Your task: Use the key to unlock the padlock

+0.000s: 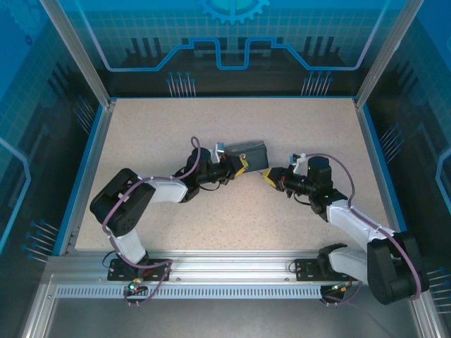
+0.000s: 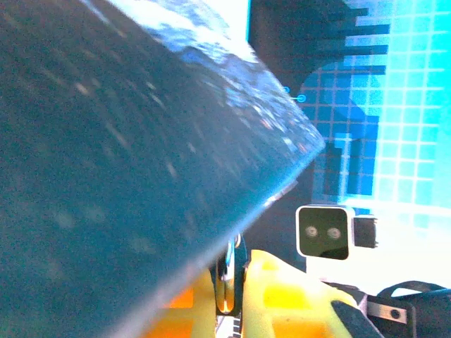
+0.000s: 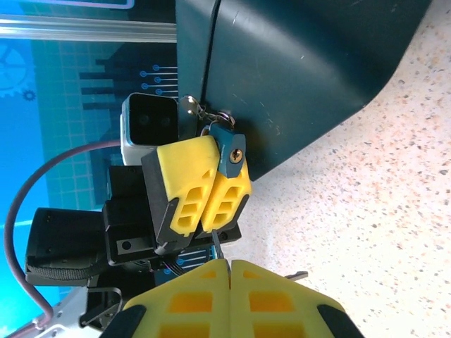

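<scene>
In the right wrist view the small dark blue padlock (image 3: 229, 149), with a brass keyhole facing me, hangs by its thin shackle from the dark box's (image 3: 296, 70) latch. My left gripper (image 3: 213, 165) is shut on the padlock's body with its yellow fingers. The padlock's edge (image 2: 227, 282) also shows between the left gripper's (image 2: 232, 289) pads. At the bottom, my right gripper (image 3: 227, 262) is shut on the thin grey key (image 3: 217, 245). The key's blade points up at the left fingers' base, well short of the keyhole. From above, the left gripper (image 1: 242, 165) and right gripper (image 1: 270, 180) face each other closely.
The dark box (image 1: 246, 151) stands mid-table just behind the left gripper. The speckled tabletop (image 1: 211, 218) is bounded by a blue rim and an aluminium frame. A small grey metal piece (image 3: 296, 276) sticks out beside the right finger.
</scene>
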Controlling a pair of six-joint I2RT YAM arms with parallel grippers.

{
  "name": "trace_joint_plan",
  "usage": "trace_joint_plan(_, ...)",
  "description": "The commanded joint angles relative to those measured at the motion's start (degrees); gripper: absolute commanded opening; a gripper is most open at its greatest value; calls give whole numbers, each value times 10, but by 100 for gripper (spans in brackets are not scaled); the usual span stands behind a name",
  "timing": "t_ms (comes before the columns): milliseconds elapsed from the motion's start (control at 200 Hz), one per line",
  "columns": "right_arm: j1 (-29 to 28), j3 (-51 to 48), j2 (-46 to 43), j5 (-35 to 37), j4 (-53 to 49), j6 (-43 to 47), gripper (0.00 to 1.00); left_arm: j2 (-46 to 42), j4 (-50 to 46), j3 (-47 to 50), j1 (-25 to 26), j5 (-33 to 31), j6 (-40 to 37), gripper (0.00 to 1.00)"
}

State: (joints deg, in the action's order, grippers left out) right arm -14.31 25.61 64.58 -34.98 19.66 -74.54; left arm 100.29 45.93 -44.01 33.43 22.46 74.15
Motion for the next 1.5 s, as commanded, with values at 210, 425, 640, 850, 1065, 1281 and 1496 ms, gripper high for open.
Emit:
trace_joint_plan(210, -14, -15, -22, 1, 48, -51, 0, -27, 50, -5, 7, -11, 35, 0)
trace_joint_plan(425, -2, -12, -26, -14, 30, -44, 0, 0, 108, -12, 2, 12, 108, 0)
trace_joint_plan(640, 15, 7, -21, -24, 11, -40, 0, -1, 135, -11, -4, 12, 143, 0)
trace_joint_plan(850, 18, 42, 9, -34, 14, -42, 0, -14, 120, -11, -8, 13, 143, 0)
trace_joint_plan(1065, 18, 60, 32, -36, 27, -46, 0, -29, 92, -20, -11, 21, 125, 0)
trace_joint_plan(1281, 13, 65, 58, -31, 48, -57, 0, -28, 82, -28, -11, 22, 121, 0)
trace_joint_plan(1496, 8, 71, 63, -30, 47, -54, 0, -30, 73, -30, -11, 21, 114, 0)
